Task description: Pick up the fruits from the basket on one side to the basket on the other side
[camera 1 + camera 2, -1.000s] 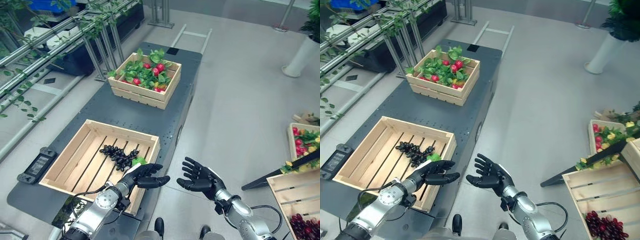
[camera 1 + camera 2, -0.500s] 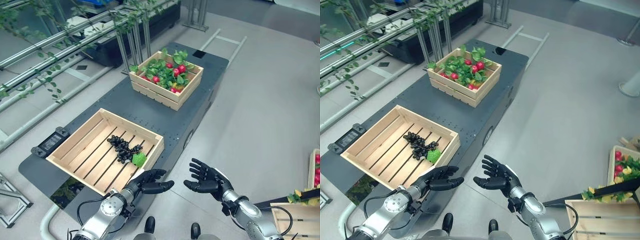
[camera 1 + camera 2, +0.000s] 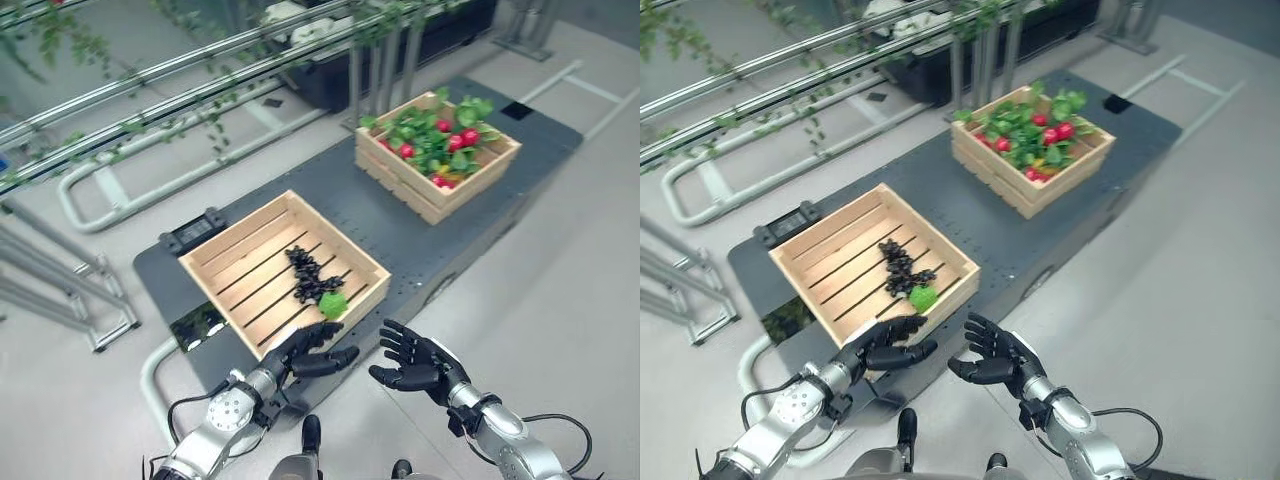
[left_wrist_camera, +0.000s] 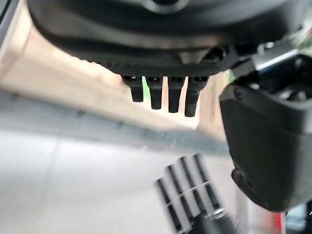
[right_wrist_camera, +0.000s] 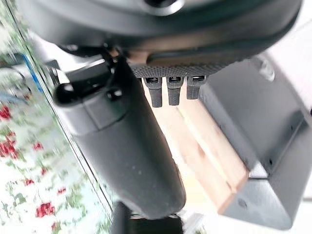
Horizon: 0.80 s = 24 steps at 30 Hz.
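Left eye view: we find the left hand (image 3: 300, 352) and right hand (image 3: 418, 363) spread, holding nothing, before the near crate (image 3: 235, 242). The dark grape bunch (image 3: 311, 279) lies inside it; soft and bruisable, we judge it best lifted under its mass. Right eye view: the far crate (image 3: 992, 172) holds red fruit (image 3: 1053, 132) among leaves. Wrist views: fingers straight; the grapes' stem is indiscernible
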Motion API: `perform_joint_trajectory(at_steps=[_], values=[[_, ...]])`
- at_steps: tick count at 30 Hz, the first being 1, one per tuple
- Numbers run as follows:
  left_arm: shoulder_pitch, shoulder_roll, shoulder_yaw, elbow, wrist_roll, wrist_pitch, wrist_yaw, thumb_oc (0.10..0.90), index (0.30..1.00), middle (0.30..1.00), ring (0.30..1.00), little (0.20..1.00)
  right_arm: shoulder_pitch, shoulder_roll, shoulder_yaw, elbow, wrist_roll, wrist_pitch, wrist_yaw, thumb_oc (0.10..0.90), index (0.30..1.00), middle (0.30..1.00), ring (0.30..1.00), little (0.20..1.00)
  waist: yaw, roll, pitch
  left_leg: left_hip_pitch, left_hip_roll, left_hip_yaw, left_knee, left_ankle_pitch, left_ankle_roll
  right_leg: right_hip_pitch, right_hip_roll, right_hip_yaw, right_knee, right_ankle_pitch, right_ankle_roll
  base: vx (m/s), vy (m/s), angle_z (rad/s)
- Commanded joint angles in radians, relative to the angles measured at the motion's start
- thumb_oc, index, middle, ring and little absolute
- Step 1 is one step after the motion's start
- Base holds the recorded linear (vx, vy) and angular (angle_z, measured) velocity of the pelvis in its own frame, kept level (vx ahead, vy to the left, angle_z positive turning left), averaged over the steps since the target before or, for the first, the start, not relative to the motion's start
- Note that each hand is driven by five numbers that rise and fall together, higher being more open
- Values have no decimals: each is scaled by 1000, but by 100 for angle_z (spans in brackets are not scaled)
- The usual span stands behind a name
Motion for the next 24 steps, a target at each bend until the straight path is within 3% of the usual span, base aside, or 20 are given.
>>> perform_joint_trajectory(at_steps=[1,7,9,12,15,18,19,24], values=[[-69,24,101,-78,41,-170,100,800,900,900,900,900,-62,17,-29,-78,29,-133,7,800,900,900,900,900,4,-56,-64,72,35,23,1,-93,-52,-107,-21,13,1,138,-15,127,203,10],[-44,78,197,-115,170,-188,147,800,900,900,900,900,-7,38,-63,-114,39,-98,14,800,900,900,900,900,7,-50,-69,106,5,26,1,-126,-28,-122,-70,6,74,121,16,133,270,1],[-54,103,234,-131,244,-217,205,800,900,900,900,900,13,46,-68,-114,37,-90,27,800,900,900,900,900,3,-42,-55,118,-2,46,1,-132,-12,-150,-85,-5,161,90,25,74,218,-8],[-79,127,254,-123,331,-228,282,800,900,900,900,900,22,49,-66,-103,27,-83,43,800,900,900,900,900,-6,-43,-30,131,-10,48,7,-132,2,-206,-91,15,278,95,42,53,81,-20],[-144,184,264,-91,439,-211,394,800,900,900,900,900,28,52,-50,-77,29,-85,57,800,900,900,900,900,-22,-61,-10,140,-16,59,10,-151,-1,-232,-122,52,172,199,63,74,-99,-28],[-182,191,251,-64,516,-194,440,800,900,900,900,900,21,56,-45,-66,18,-66,51,800,900,900,900,900,-27,-59,-19,116,-3,86,18,-145,0,-225,-100,49,141,165,55,32,-124,4],[-203,203,232,-55,570,-152,486,800,900,900,900,900,20,32,-38,-67,5,-50,47,800,900,900,900,900,-41,-58,-11,113,9,91,16,-136,-1,-248,-88,64,154,169,57,41,-120,27],[-286,266,150,55,646,-117,620,800,900,900,900,900,29,-30,-42,-95,1,-32,53,800,900,900,900,900,-87,-58,12,95,35,124,1,-122,-24,-252,-56,76,102,160,35,-3,-70,19]])
